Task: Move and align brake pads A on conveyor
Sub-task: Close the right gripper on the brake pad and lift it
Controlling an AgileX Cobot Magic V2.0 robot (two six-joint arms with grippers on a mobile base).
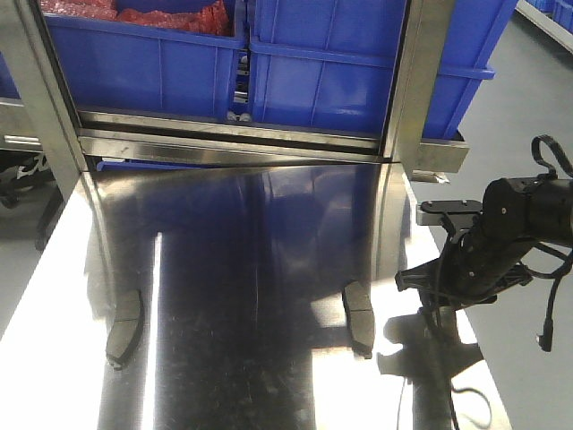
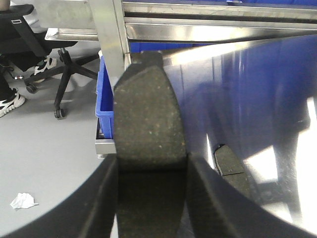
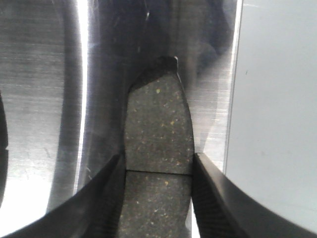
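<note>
My left gripper (image 2: 151, 198) is shut on a dark grainy brake pad (image 2: 148, 114), which sticks out forward over the table's left edge. My right gripper (image 3: 158, 198) is shut on another brake pad (image 3: 158, 124), its centre groove sitting between the fingers (image 3: 218, 198), above the steel near the table's right edge. Two more brake pads lie flat on the shiny steel table (image 1: 251, 269): one at the left (image 1: 125, 327) and one right of centre (image 1: 360, 315). The left one also shows in the left wrist view (image 2: 229, 161). My right arm (image 1: 501, 233) hangs beyond the table's right side. The conveyor is the shiny steel table.
Blue plastic bins (image 1: 322, 72) fill a steel-framed rack (image 1: 416, 81) along the table's far edge. An office chair (image 2: 44, 44) stands on the grey floor to the left, with a crumpled paper scrap (image 2: 22, 201) nearby. Cables (image 1: 551, 313) dangle from the right arm.
</note>
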